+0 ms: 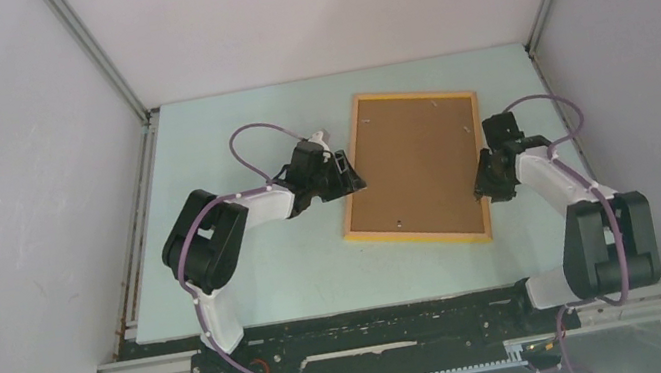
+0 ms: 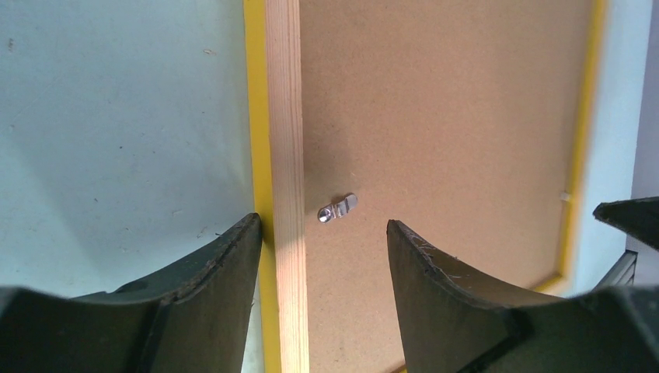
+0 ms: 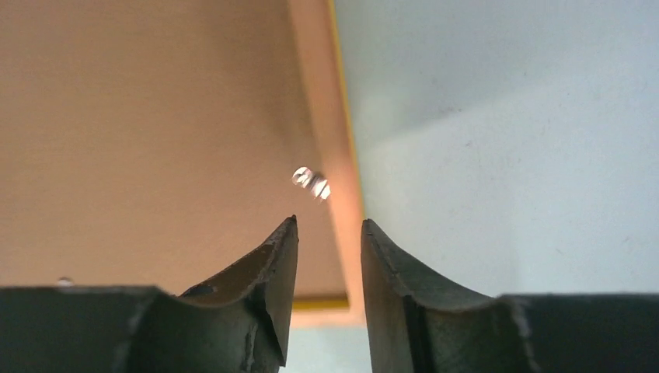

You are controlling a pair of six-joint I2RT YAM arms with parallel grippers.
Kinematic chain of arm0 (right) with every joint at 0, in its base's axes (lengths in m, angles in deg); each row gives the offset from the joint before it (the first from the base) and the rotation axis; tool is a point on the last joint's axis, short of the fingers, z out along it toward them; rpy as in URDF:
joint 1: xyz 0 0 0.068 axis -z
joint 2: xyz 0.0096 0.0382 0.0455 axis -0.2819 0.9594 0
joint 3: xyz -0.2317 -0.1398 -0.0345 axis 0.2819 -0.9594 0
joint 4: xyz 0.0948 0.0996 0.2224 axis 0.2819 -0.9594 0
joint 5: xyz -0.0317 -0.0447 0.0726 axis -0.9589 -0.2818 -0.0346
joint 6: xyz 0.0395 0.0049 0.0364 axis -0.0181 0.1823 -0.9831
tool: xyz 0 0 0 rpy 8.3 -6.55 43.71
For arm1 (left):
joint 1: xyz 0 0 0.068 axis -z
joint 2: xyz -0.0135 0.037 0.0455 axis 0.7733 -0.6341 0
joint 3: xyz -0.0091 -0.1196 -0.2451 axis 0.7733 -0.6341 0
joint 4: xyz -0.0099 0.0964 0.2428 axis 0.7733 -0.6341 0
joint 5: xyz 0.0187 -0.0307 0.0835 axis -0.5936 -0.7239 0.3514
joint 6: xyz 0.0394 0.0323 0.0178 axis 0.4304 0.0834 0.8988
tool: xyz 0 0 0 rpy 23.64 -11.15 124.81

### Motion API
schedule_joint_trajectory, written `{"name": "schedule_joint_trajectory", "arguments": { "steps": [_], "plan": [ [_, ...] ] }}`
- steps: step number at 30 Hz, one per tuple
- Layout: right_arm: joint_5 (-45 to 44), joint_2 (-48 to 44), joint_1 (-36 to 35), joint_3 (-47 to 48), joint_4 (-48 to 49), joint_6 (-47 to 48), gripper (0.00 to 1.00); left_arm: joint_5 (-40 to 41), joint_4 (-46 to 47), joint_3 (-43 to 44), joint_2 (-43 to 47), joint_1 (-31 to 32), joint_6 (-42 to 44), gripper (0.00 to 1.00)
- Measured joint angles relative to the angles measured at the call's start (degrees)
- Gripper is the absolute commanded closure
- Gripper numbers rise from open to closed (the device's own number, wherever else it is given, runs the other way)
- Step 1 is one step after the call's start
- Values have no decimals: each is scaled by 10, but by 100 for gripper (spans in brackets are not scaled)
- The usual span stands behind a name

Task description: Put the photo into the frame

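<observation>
Black left jaws: apart, astride the left long rail of the frame (image 2: 284, 116), one tip on the counter (image 2: 116, 116) side, the other over the brown backing board (image 2: 443, 101).
Left tab (image 2: 338, 210): small metal clip on the board just inside the rail, lying between the two tips and barely ahead of them.
Black right jaws: a narrow gap apart, holding nothing, at the right long rail.
Right tab (image 3: 311, 183): blurred metal clip just beyond the tips, a little to the board side.
Lie of the frame: face down on the counter between the arms, long axis running near to far, far end leaning right.
Missing from view: the photo; it may sit under the board, but that cannot be told.
Nearer arm: each is closest to the tab on its own rail, so turning them probably needs only a short reach forward.
</observation>
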Motion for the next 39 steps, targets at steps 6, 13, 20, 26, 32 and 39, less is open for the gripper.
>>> {"name": "schedule_joint_trajectory", "arguments": {
  "steps": [6,13,20,26,32,39],
  "plan": [
    [45,-18,26,13,16,-5,26,-8,2,0,0,0,0,38],
    [71,12,41,30,31,-3,15,-8,2,0,0,0,0,38],
    [94,95,60,103,56,5,15,-9,2,0,0,0,0,38],
    [95,220,75,240,68,1,18,-9,2,0,0,0,0,38],
    [91,294,86,326,66,-43,26,-11,2,0,0,0,0,38],
    [89,348,87,401,48,-46,34,-14,2,0,0,-2,-1,38]
  ]
}}
